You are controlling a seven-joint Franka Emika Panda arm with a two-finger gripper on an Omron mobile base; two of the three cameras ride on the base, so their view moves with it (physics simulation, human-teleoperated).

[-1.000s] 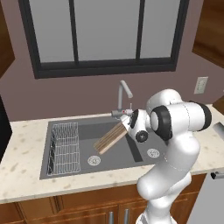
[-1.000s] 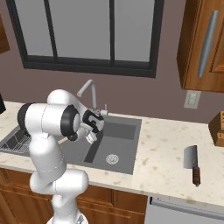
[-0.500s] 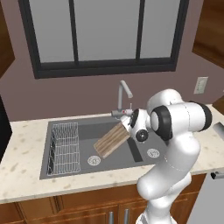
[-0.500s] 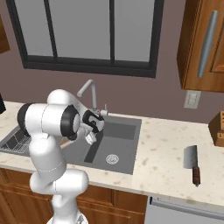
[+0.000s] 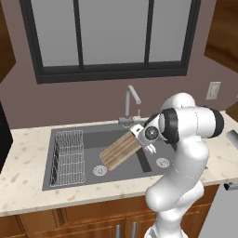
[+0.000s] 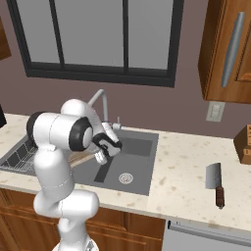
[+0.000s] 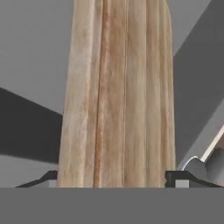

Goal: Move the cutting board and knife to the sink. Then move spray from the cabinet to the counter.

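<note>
The left base view is showing the cutting board lying tilted over the sink, with its long axis running from the lower left end, down near the round drain of the basin, up to the right end, which is sitting at the tool. So the board is stretching straight away from the tool, along the line in which the tool is pointing. In the hand view the board is rising between the two dark tips of the tool, and these tips are standing at its two long edges, one on each side. The tips are standing wide apart, but I cannot tell whether they are pressing on the edges or are just free of them, because the contact is cut off at the bottom of that picture. I also cannot tell whether the low end of the board is touching the sink floor. From the right base view the arm is covering most of the board and a part of the sink. The knife is lying well apart on the desk, to the right of the sink, with the handle towards the front edge. The cabinet is hanging above it, and its inside is hidden.
</note>
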